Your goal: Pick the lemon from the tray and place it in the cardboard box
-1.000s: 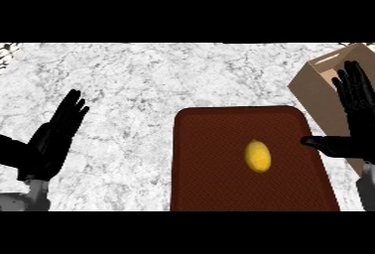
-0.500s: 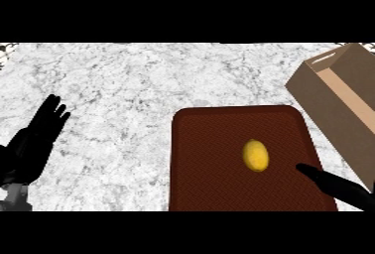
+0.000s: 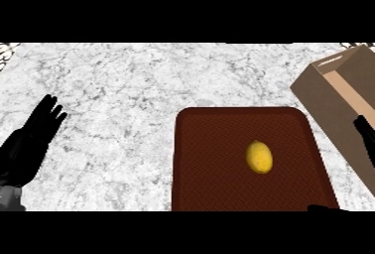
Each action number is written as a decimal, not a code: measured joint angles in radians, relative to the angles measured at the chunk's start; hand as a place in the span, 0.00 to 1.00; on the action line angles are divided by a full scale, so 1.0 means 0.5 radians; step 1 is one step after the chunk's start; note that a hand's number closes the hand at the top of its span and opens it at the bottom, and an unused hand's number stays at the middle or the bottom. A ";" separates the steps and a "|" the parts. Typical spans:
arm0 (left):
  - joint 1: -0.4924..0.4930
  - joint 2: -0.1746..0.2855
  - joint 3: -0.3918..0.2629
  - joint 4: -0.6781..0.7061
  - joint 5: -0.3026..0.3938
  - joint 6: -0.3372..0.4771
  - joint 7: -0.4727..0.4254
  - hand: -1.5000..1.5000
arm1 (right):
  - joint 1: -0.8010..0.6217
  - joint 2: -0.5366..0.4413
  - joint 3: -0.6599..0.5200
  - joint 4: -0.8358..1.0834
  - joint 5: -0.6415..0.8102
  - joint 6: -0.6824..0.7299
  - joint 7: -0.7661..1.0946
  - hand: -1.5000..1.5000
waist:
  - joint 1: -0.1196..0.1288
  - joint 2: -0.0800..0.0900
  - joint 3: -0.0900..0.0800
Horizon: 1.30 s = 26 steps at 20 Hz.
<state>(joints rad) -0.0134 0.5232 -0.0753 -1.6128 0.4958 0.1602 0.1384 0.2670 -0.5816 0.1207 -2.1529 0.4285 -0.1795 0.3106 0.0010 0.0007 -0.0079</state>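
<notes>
Kitchen (marble counter, serving tray)

Black left hand with slim fingers on a grey forearm; right hand shows only black slivers, seemingly matching.

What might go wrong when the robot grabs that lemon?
The lemon is rounded and lies loose on the flat tray, so it may roll when touched. The cardboard box runs partly out of view at the right, so the lemon might hit its wall instead of dropping in.
</notes>
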 measured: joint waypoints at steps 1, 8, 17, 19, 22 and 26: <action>-0.006 -0.004 0.000 0.005 -0.003 0.000 -0.001 0.50 | -0.007 -0.045 0.019 -0.035 0.038 0.070 0.122 0.00 | 0.003 0.001 0.000; -0.072 -0.033 -0.021 0.008 -0.017 -0.006 0.036 0.50 | -0.355 -0.157 0.240 -0.169 0.079 0.607 1.021 0.00 | 0.054 0.011 0.004; -0.077 -0.070 0.017 0.042 -0.038 -0.042 0.035 0.50 | -0.942 0.140 0.439 0.106 -0.132 0.839 1.544 0.00 | 0.042 0.005 0.010; -0.068 -0.078 0.031 0.055 -0.050 -0.049 0.022 0.50 | -0.990 0.180 0.471 0.178 -0.142 0.852 1.569 0.00 | 0.035 0.003 0.011; 0.004 -0.083 0.048 0.018 -0.055 -0.079 0.003 0.50 | -1.010 0.197 0.484 0.234 -0.165 0.880 1.577 0.00 | 0.026 -0.001 0.012; -0.015 -0.102 0.070 0.049 -0.080 -0.088 0.008 0.50 | -0.993 0.208 0.505 0.284 -0.151 0.909 1.563 0.00 | 0.010 -0.001 0.014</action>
<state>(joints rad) -0.0208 0.4722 -0.0403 -1.5885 0.4556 0.1165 0.1426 -0.2295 -0.4775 0.3732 -2.0111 0.3530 0.2751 1.0922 0.0062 0.0001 -0.0011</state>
